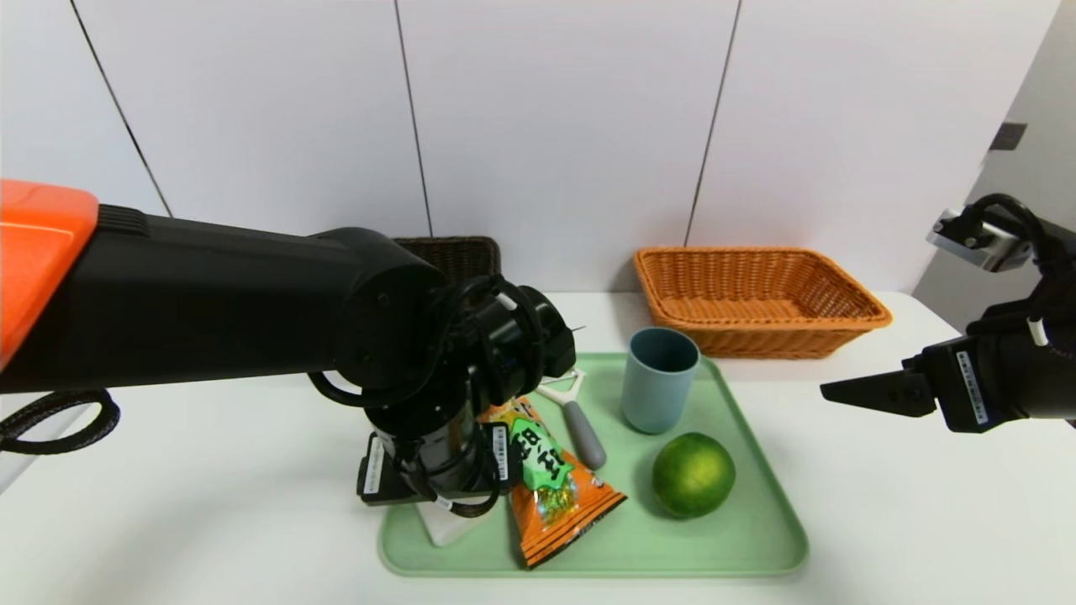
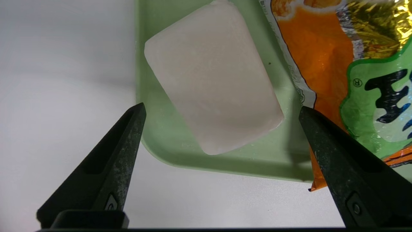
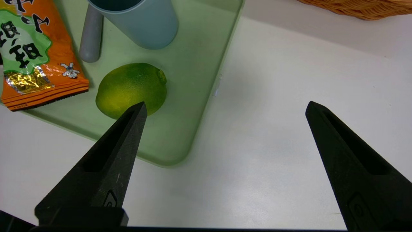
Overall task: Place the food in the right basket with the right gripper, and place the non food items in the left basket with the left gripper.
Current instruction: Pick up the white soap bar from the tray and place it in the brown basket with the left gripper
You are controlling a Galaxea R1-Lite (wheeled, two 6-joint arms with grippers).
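Observation:
On the green tray (image 1: 740,538) lie the orange snack bag (image 1: 551,479), the green citrus fruit (image 1: 693,473), the blue-grey cup (image 1: 659,378), the peeler (image 1: 576,420) and the white soap-like block (image 2: 212,77). My left gripper (image 2: 222,108) points down over the tray's front left corner. It is open, one finger on each side of the block, above it and not touching. My right gripper (image 1: 841,392) hovers open over the bare table to the right of the tray, nothing between its fingers (image 3: 338,154). The fruit (image 3: 132,88) lies beyond one fingertip.
The dark brown left basket (image 1: 458,256) stands at the back behind my left arm, mostly hidden by it. The light orange right basket (image 1: 756,294) stands at the back right, nothing showing inside. The snack bag's edge (image 2: 322,64) lies close beside the block.

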